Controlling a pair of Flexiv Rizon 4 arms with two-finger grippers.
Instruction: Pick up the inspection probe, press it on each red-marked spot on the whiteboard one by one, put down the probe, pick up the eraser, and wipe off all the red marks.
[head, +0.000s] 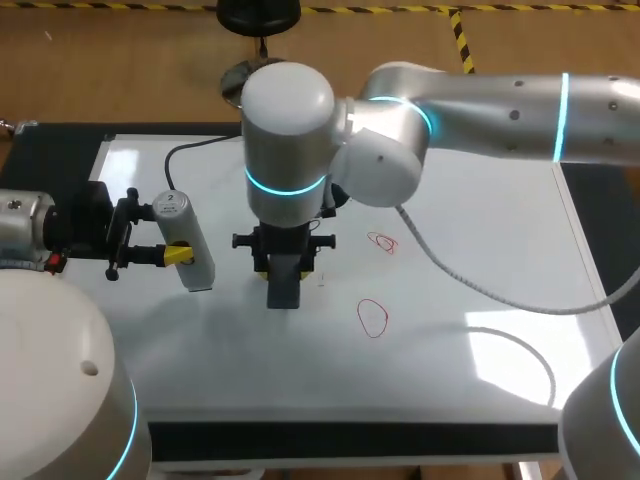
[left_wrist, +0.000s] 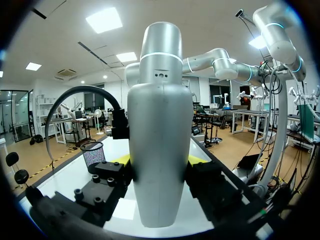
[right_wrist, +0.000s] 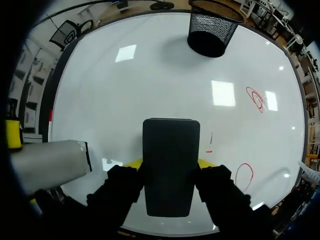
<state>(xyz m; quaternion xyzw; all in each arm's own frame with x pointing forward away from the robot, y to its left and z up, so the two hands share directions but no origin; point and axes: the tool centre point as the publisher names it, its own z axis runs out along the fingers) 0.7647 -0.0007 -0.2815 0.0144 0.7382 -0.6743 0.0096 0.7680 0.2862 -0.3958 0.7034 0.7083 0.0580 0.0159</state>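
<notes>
1. At the left, the inspection probe (head: 188, 245) is being held by the left gripper (head: 172, 250), whose yellow-tipped fingers are being pressed against its two sides. It is being kept over the left part of the whiteboard (head: 480, 230), well apart from every red mark. Whether its tip is touching the board cannot be told.
2. The putting-down of the probe is therefore being judged as not yet done. Whether the pressing of the spots has been completed cannot be told from these views.
3. Near the middle, the eraser (head: 283, 288) is being clamped by the right gripper (head: 283, 262), a finger being set on either flank of the dark block. The pick-up of the eraser is thus being counted as done.
4. The eraser is being held low over bare white surface, just beside the probe. Contact with the board cannot be confirmed.
5. Just beside the eraser, toward the marks, a small red tick (right_wrist: 209, 150) is being shown unwiped.
6. Further right, a scribbled red loop (head: 383, 242) and a red oval (head: 372, 318) are being shown whole, with no smearing.
7. The wiping is being judged as wholly outstanding: three marks are being left for the eraser, the tick being the nearest.
</notes>
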